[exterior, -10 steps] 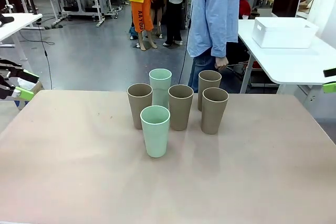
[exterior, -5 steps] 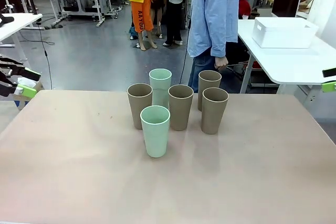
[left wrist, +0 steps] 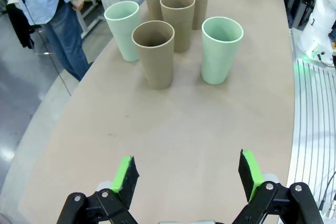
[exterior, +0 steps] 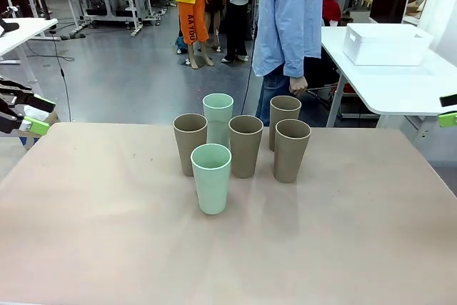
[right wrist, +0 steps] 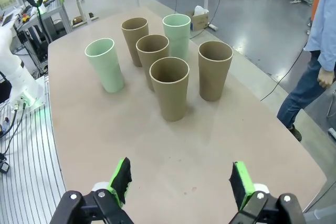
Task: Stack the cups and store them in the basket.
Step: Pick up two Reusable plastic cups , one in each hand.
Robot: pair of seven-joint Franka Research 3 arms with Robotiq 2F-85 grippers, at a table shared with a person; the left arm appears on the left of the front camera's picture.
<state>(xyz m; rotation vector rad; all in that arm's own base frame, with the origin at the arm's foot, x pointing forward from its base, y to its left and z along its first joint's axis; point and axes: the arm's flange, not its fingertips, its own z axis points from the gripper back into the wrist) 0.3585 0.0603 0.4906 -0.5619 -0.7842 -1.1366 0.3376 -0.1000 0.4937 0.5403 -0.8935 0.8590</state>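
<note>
Left gripper (left wrist: 189,174) and right gripper (right wrist: 181,179) both gape wide and empty at frame bottom, while the upright cups (left wrist: 153,53) cluster well ahead toward upper centre, neither arm clearly nearer.

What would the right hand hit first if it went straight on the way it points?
Probably the nearest tan cup, which stands almost dead ahead of the open right hand; if the aim dips, the table before it. Depth is unclear.
</note>
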